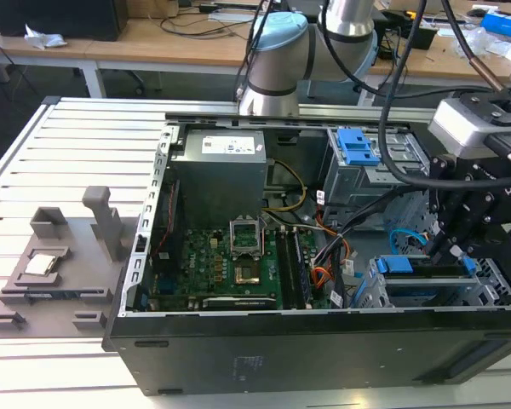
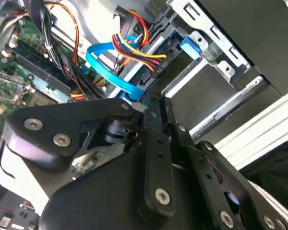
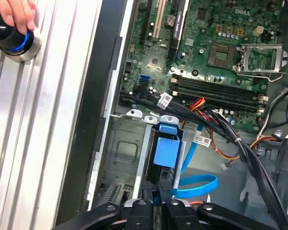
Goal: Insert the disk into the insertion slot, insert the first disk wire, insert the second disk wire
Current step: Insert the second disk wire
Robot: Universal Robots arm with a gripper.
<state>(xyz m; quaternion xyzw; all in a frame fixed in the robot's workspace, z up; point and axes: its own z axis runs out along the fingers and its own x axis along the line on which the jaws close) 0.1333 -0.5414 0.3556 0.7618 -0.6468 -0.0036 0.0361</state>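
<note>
Slotted aluminium bench (image 1: pixel 34 162) carried the open computer case (image 1: pixel 324 358), with cluttered wooden benches (image 1: pixel 170 38) at the back of the room. Down inside the case the gripper (image 3: pixel 156 199) hung over the insertion slot (image 1: pixel 379 294). Going by both wrist views, its fingers (image 3: pixel 143 207) were clenched on the end of the blue wire (image 3: pixel 198 184). Directly ahead of the fingers the disk (image 3: pixel 166 152) sat in the slot, its blue carrier showing. A bundle of red, yellow and orange wires (image 2: pixel 134 36) ran close beside the fingers to a black plug (image 2: pixel 159 62) near the slot. Well away from the fingers, a person's hand (image 3: pixel 14 17) rested on a round button (image 3: pixel 17 43) on the bench.
</note>
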